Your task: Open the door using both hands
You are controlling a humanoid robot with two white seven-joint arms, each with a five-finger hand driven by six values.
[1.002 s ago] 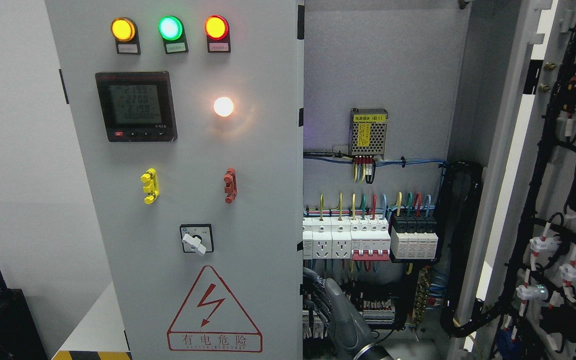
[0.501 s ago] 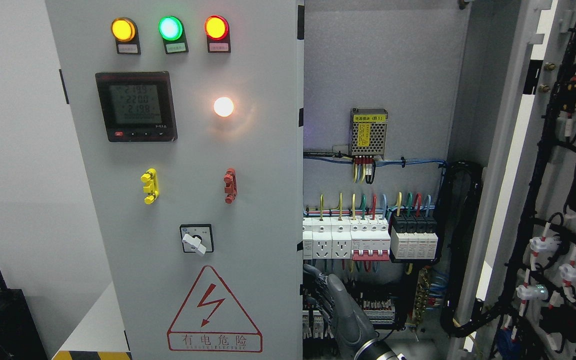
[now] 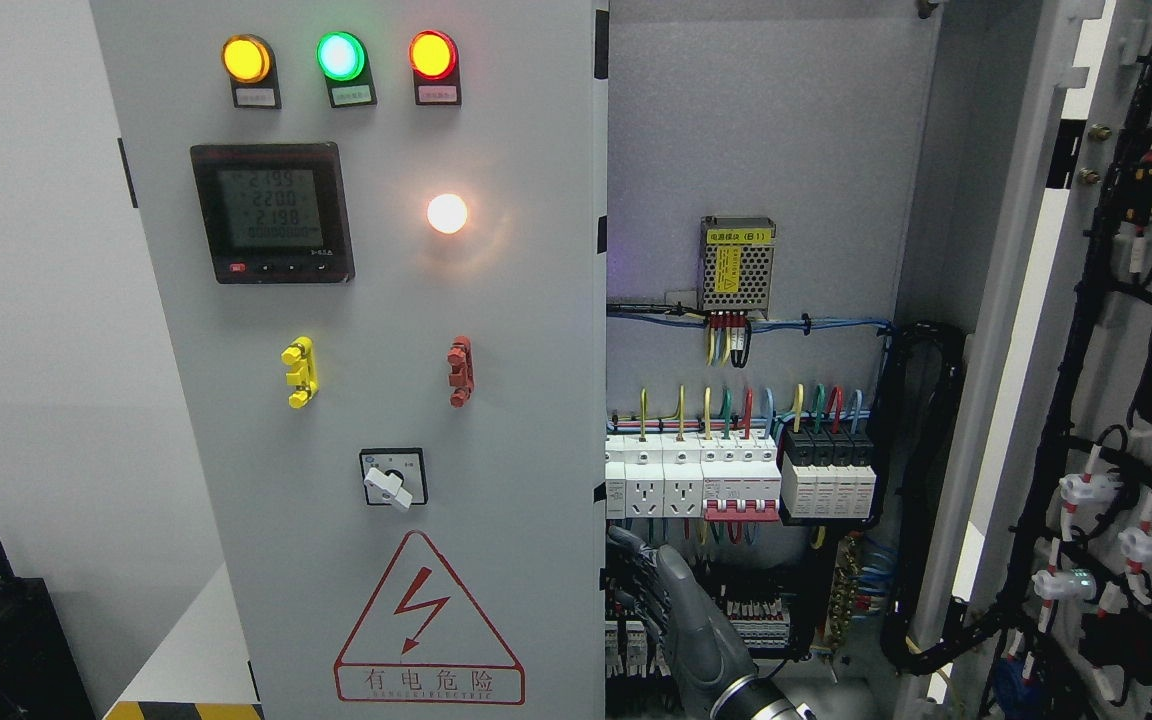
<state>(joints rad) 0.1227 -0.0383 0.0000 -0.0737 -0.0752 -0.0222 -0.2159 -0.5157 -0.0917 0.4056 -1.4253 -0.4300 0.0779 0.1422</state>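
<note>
The tall grey metal cabinet door point(image 3: 366, 400) stands upright on the left and faces us, shut, while the other door point(image 3: 1116, 400) on the right hangs wide open. One grey robot hand point(image 3: 671, 610) reaches up at the left door's right edge; I cannot tell if its fingers hold it. The door has three round lights point(image 3: 340, 56) on top.

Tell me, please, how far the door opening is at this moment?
Done: the right door is swung wide, showing the breakers inside. In hand: the right hand is at the inner edge of the left door; whether it grips is unclear. Left: that door looks shut and needs opening.
</note>
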